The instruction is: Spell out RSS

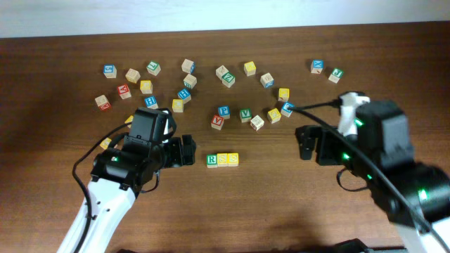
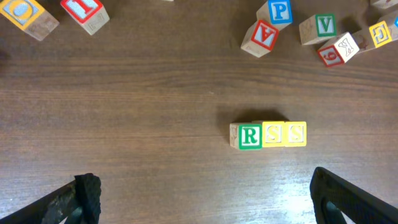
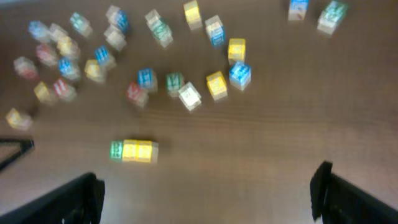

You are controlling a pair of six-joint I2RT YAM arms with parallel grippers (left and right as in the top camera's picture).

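RSS cubes [image 2: 268, 135] touching in row (grn R, yel S's).

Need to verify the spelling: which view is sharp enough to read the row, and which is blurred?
Left wrist: sharp, the RSS row reads clearly. Right wrist: blurred throughout, letters unreadable. Overhead: in focus, but the letters are small.

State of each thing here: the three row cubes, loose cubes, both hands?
R cube: on table, row's left end, touching its neighbour
Middle S: touching both neighbours
End S: row's right end
Loose cubes: scattered beyond the row
Left hand: open, empty
Right hand: open, empty
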